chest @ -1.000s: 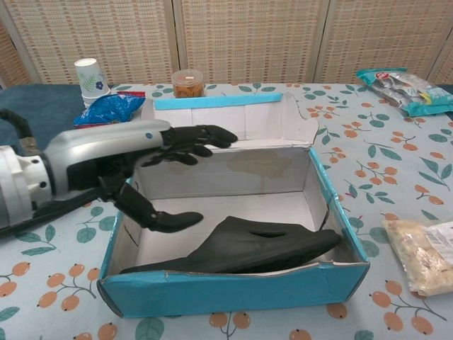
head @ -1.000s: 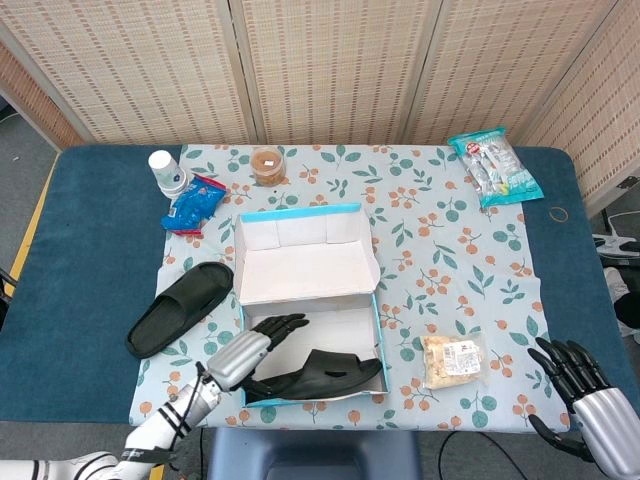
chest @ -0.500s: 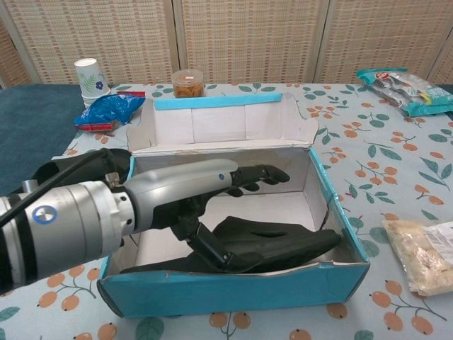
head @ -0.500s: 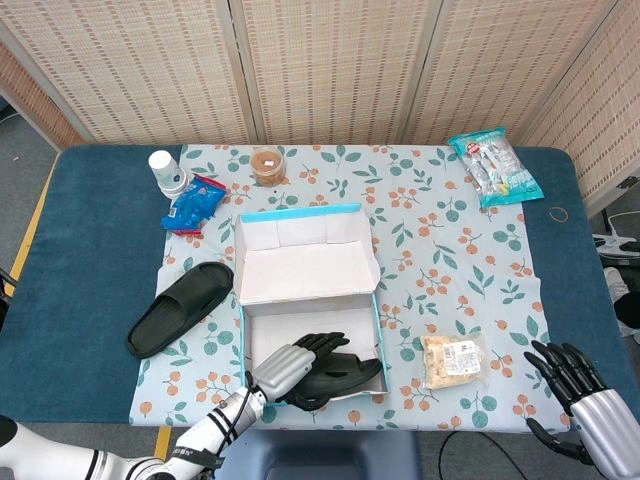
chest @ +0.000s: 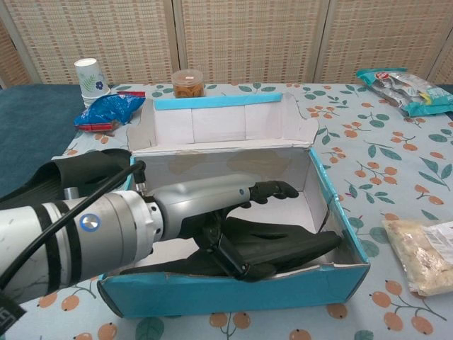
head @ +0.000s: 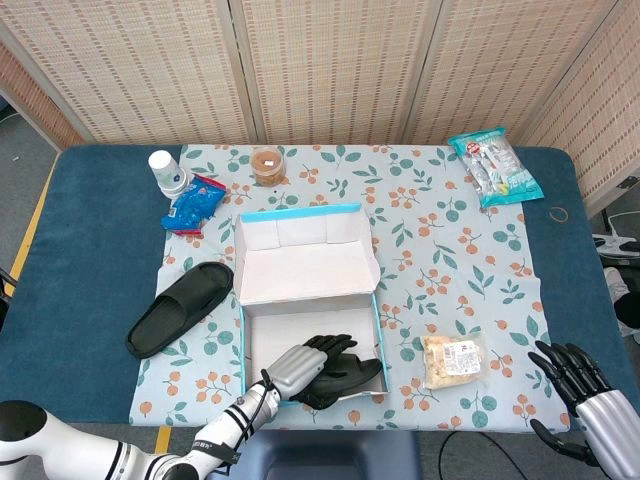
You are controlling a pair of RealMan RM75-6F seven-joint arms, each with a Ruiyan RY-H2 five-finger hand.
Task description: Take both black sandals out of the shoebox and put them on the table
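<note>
Two black sandals are seen. Each one is smooth and dark, with a wide strap over the top. One black sandal (head: 345, 378) is lying inside the shoebox (head: 377, 318), close to the box's near wall. In the chest view it is seen lying low and long across the box floor, with its strap hump in the middle. The other black sandal (head: 180, 308) is lying flat on the flowered tablecloth (head: 450, 270), just beside the shoebox on its left side, outside it.

The shoebox is white inside and bright blue outside. Its lid is folded back at the far side and stands open. Only the one sandal and the left hand (head: 305, 364) are seen inside the box.

The left hand is reached down into the shoebox. Its fingers (chest: 276, 190) are stretched over the top of the sandal, and its thumb is tucked at the sandal's near edge, but the sandal is not yet held between them. The sandal is not lifted off the box floor.

The right hand (head: 585, 395) is seen well away from the shoebox, at the near right corner of the table. Its fingers are spread apart and nothing is held in it.
</note>
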